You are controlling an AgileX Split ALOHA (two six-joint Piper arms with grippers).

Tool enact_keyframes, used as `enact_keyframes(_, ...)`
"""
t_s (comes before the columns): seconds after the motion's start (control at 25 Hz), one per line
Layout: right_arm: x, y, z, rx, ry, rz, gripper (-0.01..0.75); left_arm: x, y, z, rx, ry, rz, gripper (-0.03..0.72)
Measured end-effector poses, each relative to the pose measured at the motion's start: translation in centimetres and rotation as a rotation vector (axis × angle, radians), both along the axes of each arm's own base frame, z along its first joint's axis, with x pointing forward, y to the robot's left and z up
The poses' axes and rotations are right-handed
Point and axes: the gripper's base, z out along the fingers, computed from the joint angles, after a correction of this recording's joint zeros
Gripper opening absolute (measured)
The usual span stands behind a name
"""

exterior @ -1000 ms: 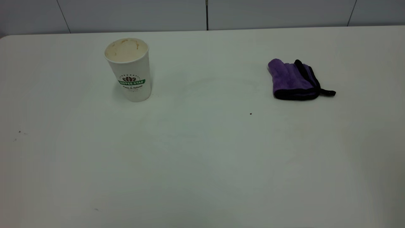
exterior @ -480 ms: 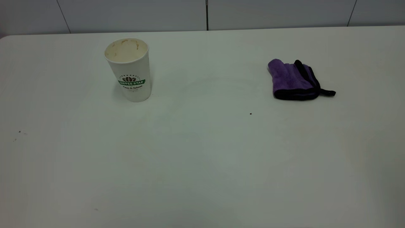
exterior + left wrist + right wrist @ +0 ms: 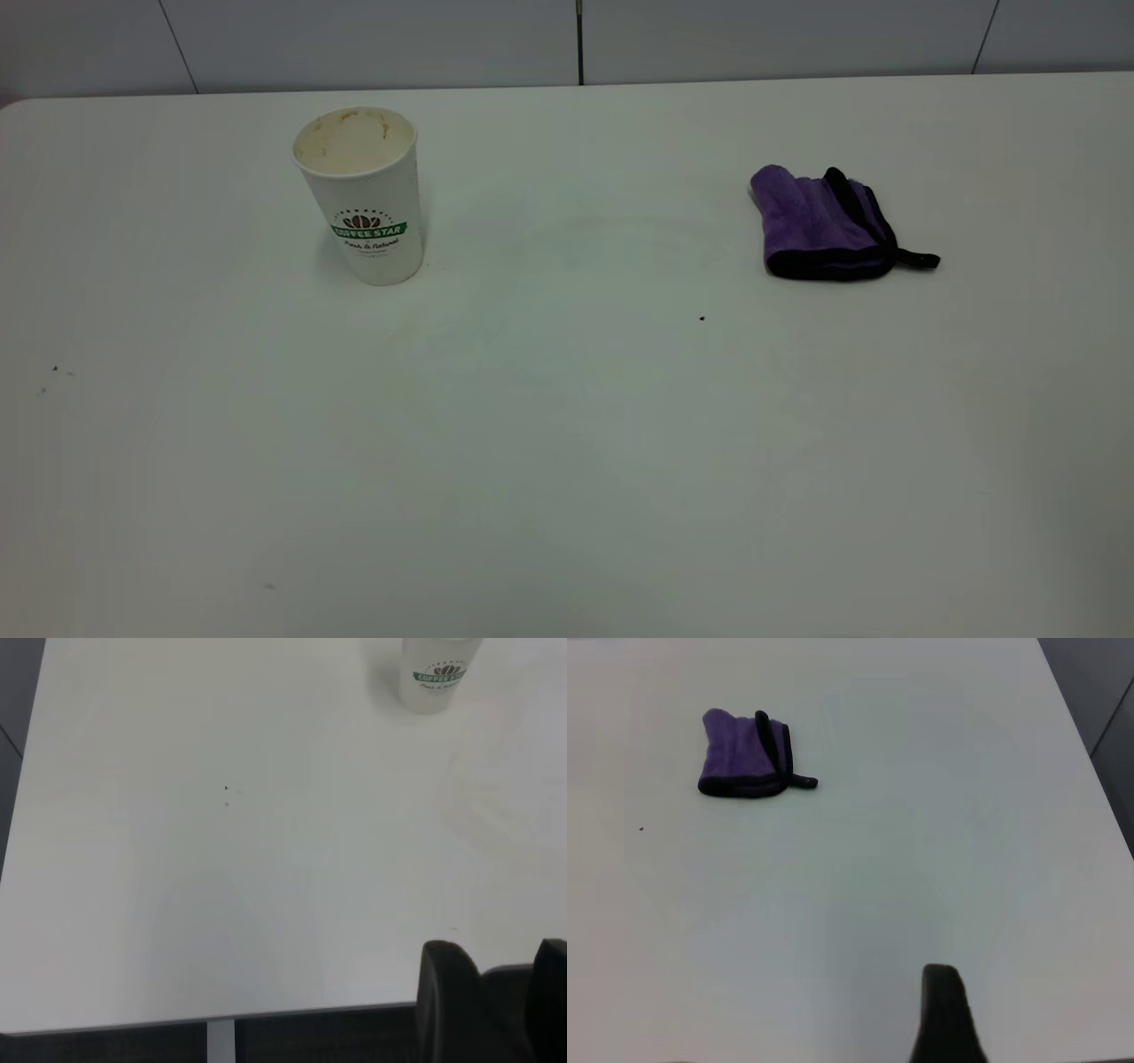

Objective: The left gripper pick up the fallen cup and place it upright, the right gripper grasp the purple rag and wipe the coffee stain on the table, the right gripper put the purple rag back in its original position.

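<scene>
The left gripper (image 3: pixel 494 979) sits back over the near table (image 3: pixel 567 461) edge, two black fingers apart with a narrow gap, holding nothing. Only one right gripper (image 3: pixel 946 1014) finger shows; its opening I cannot tell. Nothing has shifted: the cup (image 3: pixel 361 193) stays upright, the purple rag (image 3: pixel 824 224) lies folded well apart.

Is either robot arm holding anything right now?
No. The cup stands alone and the purple rag lies untouched on the table; the left tool is empty.
</scene>
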Motion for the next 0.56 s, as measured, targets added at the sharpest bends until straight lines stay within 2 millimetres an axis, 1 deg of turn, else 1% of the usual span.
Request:
enact_keyframes(0.28, 0.00, 0.00, 0.00, -0.001, 0.000, 0.000, 0.425, 0.00, 0.00, 0.00, 0.000, 0.000, 0.000, 0.239)
enact_keyframes(0.56, 0.00, 0.00, 0.00, -0.001, 0.000, 0.000, 0.317, 0.00, 0.00, 0.00, 0.000, 0.000, 0.000, 0.239)
